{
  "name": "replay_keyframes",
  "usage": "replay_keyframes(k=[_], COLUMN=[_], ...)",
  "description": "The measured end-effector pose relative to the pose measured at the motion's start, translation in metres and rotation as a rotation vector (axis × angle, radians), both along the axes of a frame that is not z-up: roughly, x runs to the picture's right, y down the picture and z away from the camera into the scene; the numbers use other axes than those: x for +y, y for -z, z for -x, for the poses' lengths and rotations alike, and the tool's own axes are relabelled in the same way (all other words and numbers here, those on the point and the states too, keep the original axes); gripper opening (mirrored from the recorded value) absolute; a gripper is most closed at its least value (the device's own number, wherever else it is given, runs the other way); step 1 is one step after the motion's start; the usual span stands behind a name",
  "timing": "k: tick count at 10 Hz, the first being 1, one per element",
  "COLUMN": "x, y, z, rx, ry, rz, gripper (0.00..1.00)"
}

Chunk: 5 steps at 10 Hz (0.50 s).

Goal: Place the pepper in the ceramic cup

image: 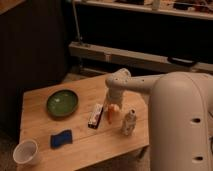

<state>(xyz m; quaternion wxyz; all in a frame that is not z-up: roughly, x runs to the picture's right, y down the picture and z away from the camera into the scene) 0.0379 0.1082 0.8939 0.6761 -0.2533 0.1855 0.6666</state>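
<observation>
The orange-red pepper (110, 114) lies on the wooden table (80, 142), right of the black-and-white bar (95, 115). My gripper (112, 106) hangs from the white arm directly over the pepper's upper end, touching or nearly touching it. The white ceramic cup (26, 152) stands at the table's front left corner, far from the gripper.
A green plate (62, 103) sits at the table's left back. A blue sponge (61, 138) lies near the front, right of the cup. A small whitish bottle (129, 123) stands just right of the pepper. My white body fills the right side.
</observation>
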Motion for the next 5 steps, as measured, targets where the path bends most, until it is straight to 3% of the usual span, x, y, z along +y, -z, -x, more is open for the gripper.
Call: replay_keyframes(k=[3, 5], x=[0.000, -0.001], y=[-0.014, -0.018], z=[0.003, 0.003], rx=[0.015, 0.023], ry=[0.017, 0.022], rz=[0.002, 0.001], gripper=[0.64, 0.56])
